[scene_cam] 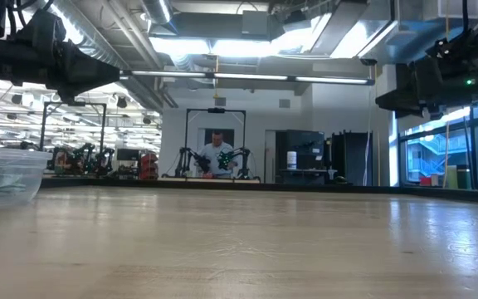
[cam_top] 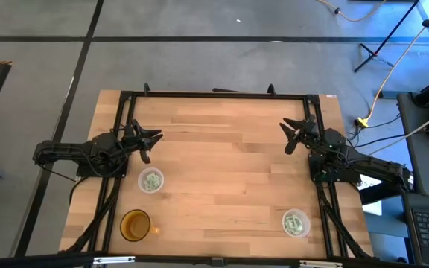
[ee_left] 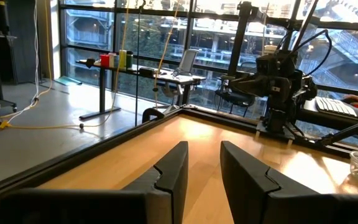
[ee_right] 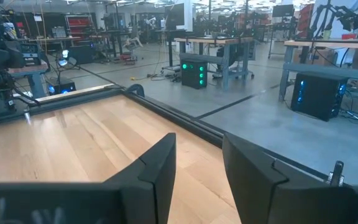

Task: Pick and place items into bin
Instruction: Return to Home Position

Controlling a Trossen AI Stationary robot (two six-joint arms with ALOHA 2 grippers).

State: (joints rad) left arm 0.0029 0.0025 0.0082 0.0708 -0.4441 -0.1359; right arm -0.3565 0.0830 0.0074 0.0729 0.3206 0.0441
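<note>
Pale green and white packets lie inside two clear round cups: one cup [cam_top: 151, 181] near the table's left side and one cup [cam_top: 296, 222] near its right near corner. No packet lies loose on the wood. My left gripper [cam_top: 150, 141] hovers open above the table, just beyond the left cup. My right gripper [cam_top: 294, 135] hovers open at the right side, far from the right cup. Each wrist view shows its own open fingers, the left gripper [ee_left: 204, 171] and the right gripper [ee_right: 199, 168], over bare wood with nothing between them. The low view shows the left cup [scene_cam: 2, 174] standing on its base.
An amber cup [cam_top: 135, 225] stands near the left near corner. A black frame [cam_top: 214, 94] runs along the far edge and both sides. The wood between the two arms is bare [cam_top: 222, 164]. In the low view a person [scene_cam: 219, 155] sits far behind the table.
</note>
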